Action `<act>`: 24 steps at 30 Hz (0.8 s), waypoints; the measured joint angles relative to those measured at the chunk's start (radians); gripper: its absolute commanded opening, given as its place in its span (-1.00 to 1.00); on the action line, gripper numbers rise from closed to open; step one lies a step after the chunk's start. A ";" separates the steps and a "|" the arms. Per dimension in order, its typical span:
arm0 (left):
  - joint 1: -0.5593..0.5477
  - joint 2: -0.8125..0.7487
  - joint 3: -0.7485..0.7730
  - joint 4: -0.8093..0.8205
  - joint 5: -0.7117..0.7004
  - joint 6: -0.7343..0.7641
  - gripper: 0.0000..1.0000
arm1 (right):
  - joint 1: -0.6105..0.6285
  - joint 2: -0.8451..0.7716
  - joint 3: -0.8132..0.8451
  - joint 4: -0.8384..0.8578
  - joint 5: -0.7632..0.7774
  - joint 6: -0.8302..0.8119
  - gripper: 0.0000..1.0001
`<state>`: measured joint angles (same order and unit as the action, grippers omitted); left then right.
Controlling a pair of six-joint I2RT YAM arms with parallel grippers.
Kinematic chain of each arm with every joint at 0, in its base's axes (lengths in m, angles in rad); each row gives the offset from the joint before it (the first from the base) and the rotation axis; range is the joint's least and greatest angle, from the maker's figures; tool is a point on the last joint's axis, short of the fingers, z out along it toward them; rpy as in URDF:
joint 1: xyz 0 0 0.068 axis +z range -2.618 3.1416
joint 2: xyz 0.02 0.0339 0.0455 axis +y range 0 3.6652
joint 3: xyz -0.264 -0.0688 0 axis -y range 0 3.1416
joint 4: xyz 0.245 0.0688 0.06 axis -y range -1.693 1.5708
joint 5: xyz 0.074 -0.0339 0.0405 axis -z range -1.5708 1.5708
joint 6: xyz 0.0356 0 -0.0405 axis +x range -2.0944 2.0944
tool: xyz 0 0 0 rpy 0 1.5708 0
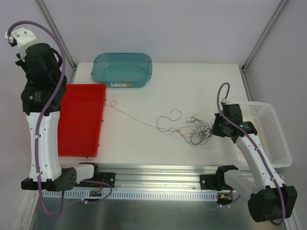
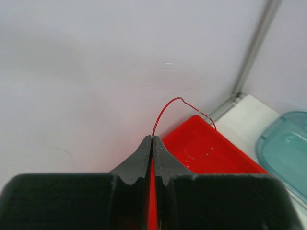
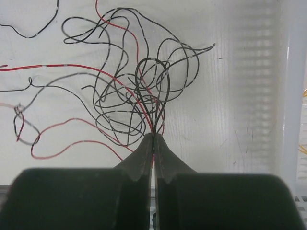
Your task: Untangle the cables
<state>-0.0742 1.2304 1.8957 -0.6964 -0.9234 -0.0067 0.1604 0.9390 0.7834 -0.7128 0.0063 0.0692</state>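
The cables lie as a loose tangle (image 1: pixel 194 129) of thin dark and red wires right of the table's middle. One thin red wire (image 1: pixel 134 117) runs from the tangle left toward the red tray (image 1: pixel 81 139). My left arm (image 1: pixel 41 62) is raised high at the back left. In the left wrist view my left gripper (image 2: pixel 152 137) is shut on a red wire (image 2: pixel 165 108) that arcs up and then down to the tray (image 2: pixel 225 153). My right gripper (image 1: pixel 215 128) sits low at the tangle's right edge. It is shut (image 3: pixel 153 135) on several dark and red strands of the tangle (image 3: pixel 129 96).
A teal bin (image 1: pixel 122 69) stands at the back, beside the red tray's far corner. A white basket (image 1: pixel 273 134) stands at the right edge of the table, close behind my right gripper. A bit of yellow wire (image 3: pixel 303 149) shows in it. A metal rail (image 1: pixel 158 184) runs along the near edge.
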 measured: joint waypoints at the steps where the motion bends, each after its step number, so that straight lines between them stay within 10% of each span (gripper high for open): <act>1: 0.031 0.000 -0.010 -0.001 0.000 0.000 -1.00 | 0.000 0.000 0.000 0.000 0.005 0.000 -0.99; 13: 0.180 -0.031 -0.111 0.008 -0.023 -0.005 -1.00 | -0.010 0.001 0.000 -0.004 0.025 0.000 -0.92; 24: 0.206 -0.056 -0.693 0.009 0.078 -0.202 -0.83 | 0.009 0.008 0.000 -0.003 -0.026 -0.005 -0.89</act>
<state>0.1318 1.1748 1.2030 -0.6872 -0.8452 -0.2085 0.1696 0.9466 0.7834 -0.7155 -0.0196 0.0639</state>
